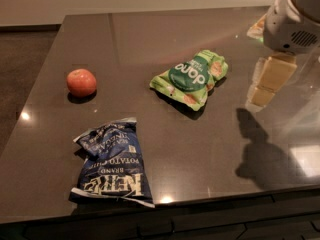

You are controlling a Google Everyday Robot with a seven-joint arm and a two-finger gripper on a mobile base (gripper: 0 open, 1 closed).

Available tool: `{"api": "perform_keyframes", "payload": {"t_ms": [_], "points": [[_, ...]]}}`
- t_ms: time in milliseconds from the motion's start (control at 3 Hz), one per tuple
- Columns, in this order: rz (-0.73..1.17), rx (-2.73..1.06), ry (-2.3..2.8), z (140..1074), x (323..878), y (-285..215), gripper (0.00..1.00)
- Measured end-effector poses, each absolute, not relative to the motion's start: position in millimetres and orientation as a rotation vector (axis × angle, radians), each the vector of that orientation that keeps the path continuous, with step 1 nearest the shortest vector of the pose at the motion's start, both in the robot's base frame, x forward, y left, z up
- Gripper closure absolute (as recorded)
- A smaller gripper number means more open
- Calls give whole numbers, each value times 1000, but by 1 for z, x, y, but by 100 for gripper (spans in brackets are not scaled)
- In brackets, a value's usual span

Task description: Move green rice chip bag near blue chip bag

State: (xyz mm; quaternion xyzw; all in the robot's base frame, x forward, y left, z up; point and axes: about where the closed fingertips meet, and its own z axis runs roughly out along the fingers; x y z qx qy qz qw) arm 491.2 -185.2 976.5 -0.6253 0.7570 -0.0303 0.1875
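Two snack bags lie on one dark table: one green rice chip bag and one blue chip bag. There is one round red fruit, the only piece of produce. One robot arm enters at the upper right, carrying one gripper, which hangs above the table's right side, right of the green rice chip bag.

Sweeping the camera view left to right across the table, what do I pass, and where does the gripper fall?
In order: blue chip bag → green rice chip bag → gripper, hanging over the table's right side. The apple shares the blue chip bag's span, so it is left unordered.
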Motion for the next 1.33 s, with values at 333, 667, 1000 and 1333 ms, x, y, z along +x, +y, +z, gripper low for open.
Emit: {"api": "perform_keyframes", "payload": {"t_ms": [333,667,1000,1333], "points": [[-52,-1810,2064,959,539,-159,0],[-9,-1890,2008,933,587,-139,0],[41,-1985,1944,908,626,-124,0],[94,-2097,1867,892,646,-114,0]]}}
